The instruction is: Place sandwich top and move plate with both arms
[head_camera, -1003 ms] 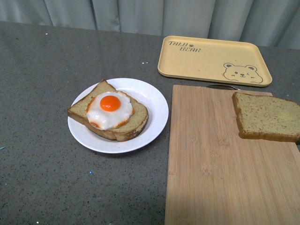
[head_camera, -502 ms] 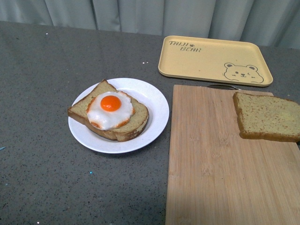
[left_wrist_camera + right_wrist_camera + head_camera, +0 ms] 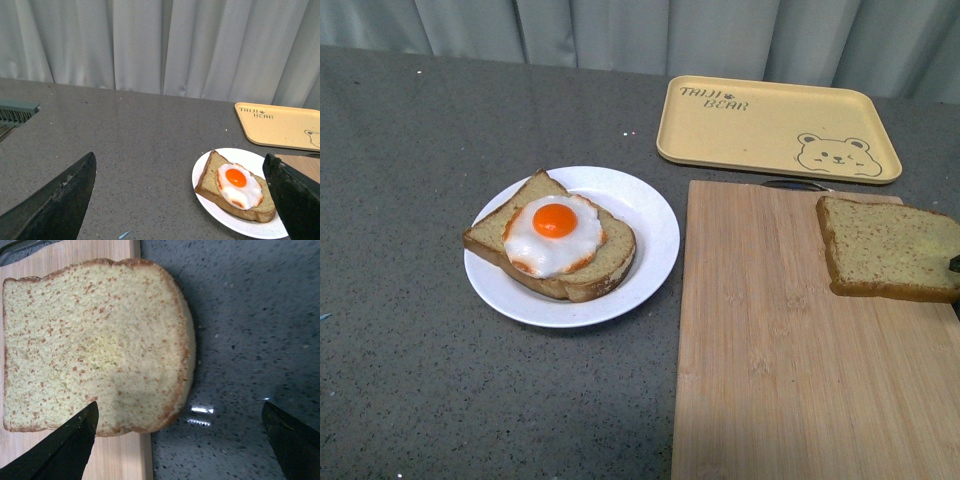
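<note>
Left gripper [image 3: 178, 157]: spread wide, both black fingers [image 3: 60, 200] in sight, tilted gently downward.
Right gripper [image 3: 179, 405]: spread wide, pointed straight down.
Right fingertip [image 3: 955, 264]: tiny black sliver at the front view's right edge.

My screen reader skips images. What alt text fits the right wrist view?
A plain speckled bread slice lies on a wooden cutting board, its rounded crust reaching past the board's edge over the grey counter. The right pincer is open over it.
</note>
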Robot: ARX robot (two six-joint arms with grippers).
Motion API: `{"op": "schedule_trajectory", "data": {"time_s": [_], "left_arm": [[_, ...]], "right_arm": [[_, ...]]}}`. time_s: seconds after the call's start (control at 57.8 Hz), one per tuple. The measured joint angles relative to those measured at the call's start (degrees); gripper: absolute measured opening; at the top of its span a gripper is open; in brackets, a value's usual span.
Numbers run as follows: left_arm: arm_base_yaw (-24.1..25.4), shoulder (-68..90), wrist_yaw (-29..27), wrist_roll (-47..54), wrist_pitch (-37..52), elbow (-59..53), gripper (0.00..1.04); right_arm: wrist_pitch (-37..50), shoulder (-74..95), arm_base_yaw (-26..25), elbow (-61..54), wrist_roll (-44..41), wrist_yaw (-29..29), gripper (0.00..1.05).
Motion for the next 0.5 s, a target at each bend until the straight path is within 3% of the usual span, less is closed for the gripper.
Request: {"op": "schedule_trajectory", "data": {"time_s": [0.208, 0.242, 0.502], "left_arm": [[0.0, 0.0, 0.0, 0.0, 0.0, 0.0, 0.98], [0.0, 0.0, 0.0, 0.0, 0.0, 0.0, 0.98], [0.0, 0.0, 0.0, 0.0, 0.0, 0.0, 0.98]], "right_arm": [[-0.1, 5.0, 2.8, 4.0, 3.8, 0.2, 0.95], [-0.2, 5.5, 3.1, 4.6, 4.3, 0.3, 0.91], [-1.9, 6.2, 4.0, 6.5, 6.9, 0.8, 0.38]]}}
